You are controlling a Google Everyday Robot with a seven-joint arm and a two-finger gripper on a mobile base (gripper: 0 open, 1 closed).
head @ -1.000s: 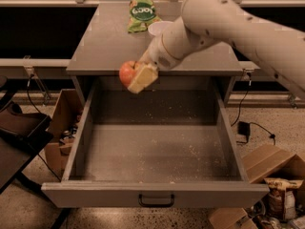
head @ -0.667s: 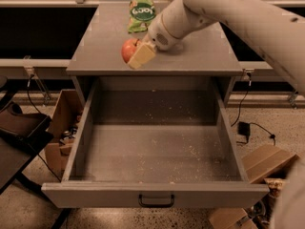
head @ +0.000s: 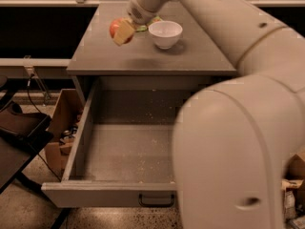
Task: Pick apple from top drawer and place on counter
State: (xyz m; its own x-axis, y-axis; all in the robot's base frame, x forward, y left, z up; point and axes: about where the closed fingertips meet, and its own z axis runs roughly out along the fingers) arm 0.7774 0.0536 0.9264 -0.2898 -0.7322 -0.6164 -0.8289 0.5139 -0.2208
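Note:
The red-orange apple [head: 115, 27] is held in my gripper [head: 121, 32], above the left part of the grey counter [head: 143, 56]. The gripper is shut on the apple, with a tan finger pad [head: 125, 32] across its front. The top drawer [head: 128, 151] stands pulled wide open below the counter, its floor bare but for crumbs, with the dark handle [head: 156, 202] on its front. My large pale arm fills the right side of the view and hides the drawer's right part.
A white bowl [head: 165, 34] sits on the counter just right of the apple, with a green packet [head: 143, 26] partly hidden behind the gripper. A cardboard box [head: 62, 128] stands on the floor left of the drawer. A dark chair [head: 19, 132] is at far left.
The gripper has carried the apple up from over the drawer's back edge to above the counter's left part. The arm now covers the right side.

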